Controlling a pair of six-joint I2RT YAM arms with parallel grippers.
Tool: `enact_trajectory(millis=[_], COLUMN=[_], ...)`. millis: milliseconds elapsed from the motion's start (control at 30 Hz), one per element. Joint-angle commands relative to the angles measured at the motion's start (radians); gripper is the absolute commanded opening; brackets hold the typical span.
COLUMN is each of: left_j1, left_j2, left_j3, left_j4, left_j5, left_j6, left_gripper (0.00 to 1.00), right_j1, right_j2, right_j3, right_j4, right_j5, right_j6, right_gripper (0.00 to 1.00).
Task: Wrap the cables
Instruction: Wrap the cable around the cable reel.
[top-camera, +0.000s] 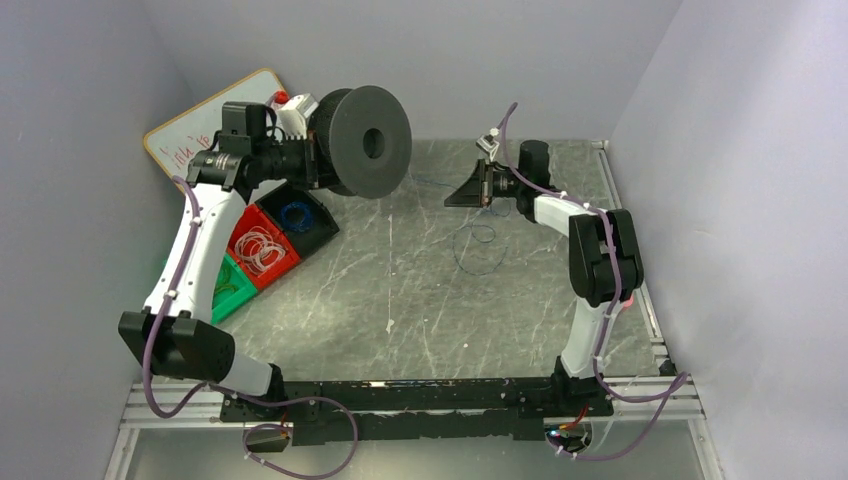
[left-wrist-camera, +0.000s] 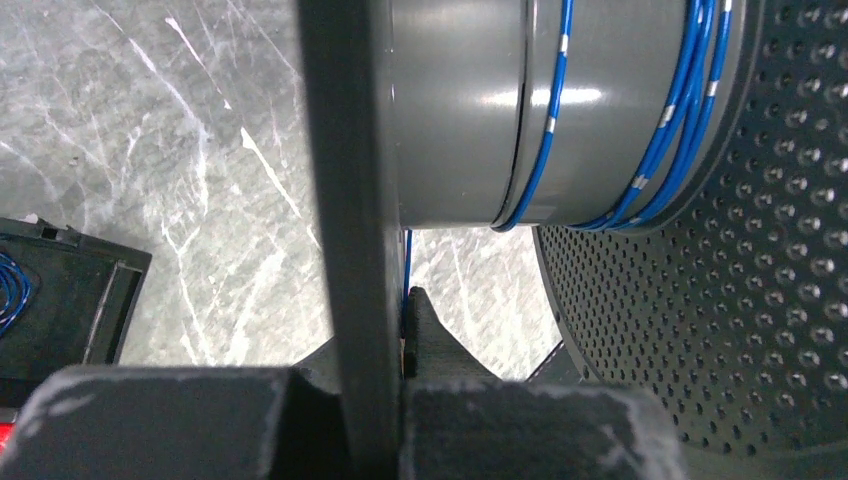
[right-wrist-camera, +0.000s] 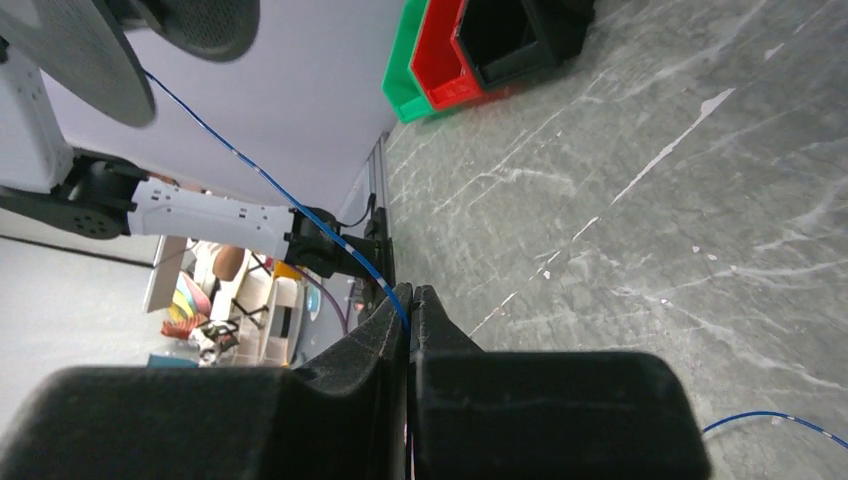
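Observation:
My left gripper (top-camera: 318, 160) is shut on one flange of a dark grey spool (top-camera: 370, 140), held up at the back left. In the left wrist view that flange (left-wrist-camera: 350, 200) stands between the jaws of the left gripper (left-wrist-camera: 378, 330), and a few turns of thin blue cable (left-wrist-camera: 690, 90) lie around the hub. My right gripper (top-camera: 465, 190) is shut on the cable (right-wrist-camera: 260, 180), which runs taut from the right gripper (right-wrist-camera: 410, 300) up to the spool (right-wrist-camera: 60, 50). A loose loop of the cable (top-camera: 480, 245) lies on the table below the right gripper.
At the left stand three bins: black (top-camera: 300, 215) with a blue coil, red (top-camera: 262, 250) with whitish coils, green (top-camera: 230, 285). A whiteboard (top-camera: 200, 130) leans on the back left wall. Walls close in both sides; a metal rail (top-camera: 640, 290) runs along the right edge.

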Motion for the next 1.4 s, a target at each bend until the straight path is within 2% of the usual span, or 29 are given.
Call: enact_trajectory(millis=[0, 200, 267, 467, 767, 1167, 1367], left_j1=[-0.005, -0.051, -0.083, -0.181, -0.291, -0.348, -0.350], left_j2=[-0.083, -0.106, -0.107, -0.110, -0.077, -0.008, 0.064], left_j3=[-0.022, -0.058, -0.059, -0.082, -0.114, -0.126, -0.096], left_j4=[0.012, -0.032, -0.057, -0.082, -0.031, 0.013, 0.013], left_j5=[0.029, -0.004, -0.039, -0.246, -0.595, -0.744, -0.797], left_j6=[0.125, 0.196, 0.264, 0.340, 0.363, 0.340, 0.310], left_gripper=[0.02, 0.02, 0.02, 0.02, 0.02, 0.02, 0.02], right_j1=[-0.038, -0.065, -0.072, -0.076, -0.071, 0.007, 0.098], right_j2=[-0.074, -0.126, -0.133, -0.189, -0.301, -0.326, -0.311], right_j3=[-0.001, -0.007, -0.006, -0.008, -0.032, -0.048, -0.066], right_j4=[0.044, 0.031, 0.049, 0.118, 0.262, 0.358, 0.503], right_j5=[0.001, 0.028, 0.021, -0.003, -0.016, -0.040, -0.062], right_j6=[0.032, 0.049, 0.084, 0.162, 0.279, 0.324, 0.399], right_gripper=[0.07, 0.07, 0.07, 0.07, 0.08, 0.09, 0.09])
